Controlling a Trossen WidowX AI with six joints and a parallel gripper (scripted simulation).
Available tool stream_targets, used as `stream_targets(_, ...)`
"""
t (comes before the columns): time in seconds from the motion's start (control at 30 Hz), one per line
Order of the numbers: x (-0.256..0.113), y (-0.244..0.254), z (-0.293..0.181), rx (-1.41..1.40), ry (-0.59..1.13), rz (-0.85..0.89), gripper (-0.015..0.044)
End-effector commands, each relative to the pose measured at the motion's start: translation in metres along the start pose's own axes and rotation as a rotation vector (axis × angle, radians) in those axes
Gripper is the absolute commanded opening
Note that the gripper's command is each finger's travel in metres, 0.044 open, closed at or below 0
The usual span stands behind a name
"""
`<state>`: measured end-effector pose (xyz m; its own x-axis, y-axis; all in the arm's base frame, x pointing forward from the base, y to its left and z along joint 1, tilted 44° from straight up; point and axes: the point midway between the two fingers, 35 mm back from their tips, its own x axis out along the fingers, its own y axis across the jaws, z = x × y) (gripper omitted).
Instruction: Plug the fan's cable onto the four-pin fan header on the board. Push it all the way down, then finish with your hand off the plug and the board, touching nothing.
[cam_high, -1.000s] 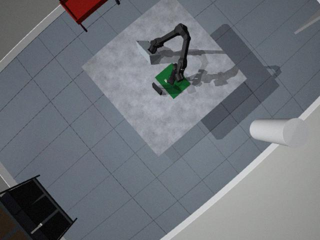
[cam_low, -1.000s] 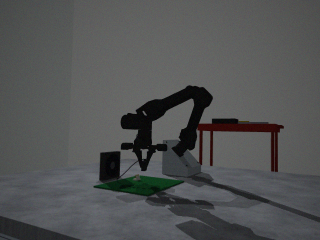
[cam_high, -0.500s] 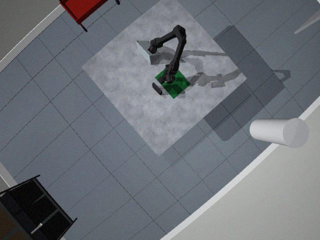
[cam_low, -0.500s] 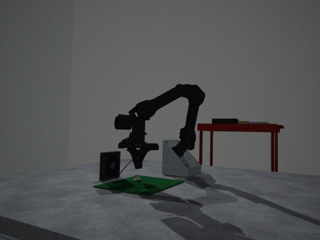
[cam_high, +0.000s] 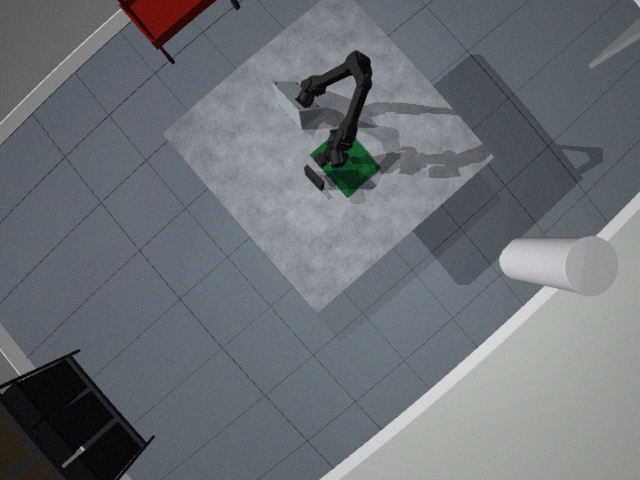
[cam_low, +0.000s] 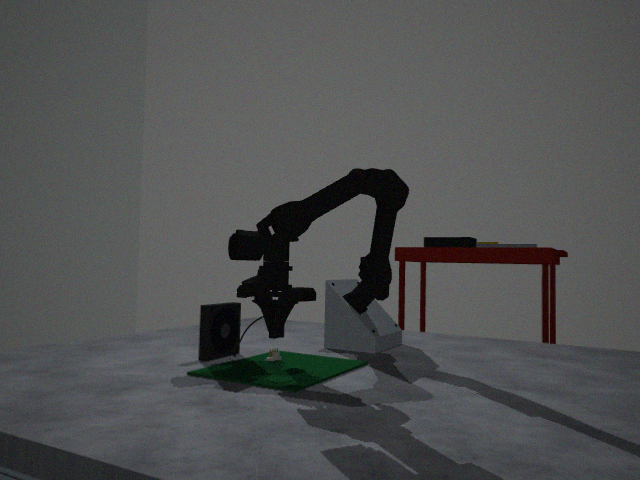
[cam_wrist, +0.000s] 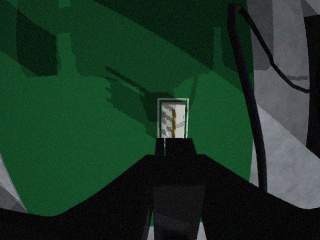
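My gripper (cam_low: 276, 333) (cam_wrist: 175, 163) points straight down, shut on the black plug, which the fingers mostly hide. The fingertips hang a short way above the white fan header (cam_low: 273, 357) (cam_wrist: 180, 119). In the wrist view the header's open top and golden pins show just beyond the tips, and its near end is hidden. The header stands on the green board (cam_high: 365, 167) (cam_low: 330, 363) (cam_wrist: 75, 150). The black cable (cam_low: 247, 328) (cam_wrist: 252, 100) arches from the gripper to the upright dark fan (cam_high: 313, 177) (cam_low: 219, 331). Whether plug and header line up exactly, I cannot tell.
The arm's pale wedge-shaped base (cam_high: 310, 119) (cam_low: 348, 325) stands on the same grey slab (cam_high: 289, 227) (cam_low: 103, 403), behind the board in the exterior view. The fan stands close beside the board's edge. A red table (cam_high: 168, 18) (cam_low: 480, 254) stands off the slab.
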<state>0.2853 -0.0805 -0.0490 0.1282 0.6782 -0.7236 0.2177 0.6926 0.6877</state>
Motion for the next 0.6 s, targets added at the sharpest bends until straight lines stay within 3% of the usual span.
stream_targets(0.0, -0.0018, -0.0018, 0.0033, 0.012, 0.003, -0.005, 0.0)
stream_targets(0.57, -0.0018, -0.0016, 0.0072, 0.012, 0.003, -0.005, 0.0)
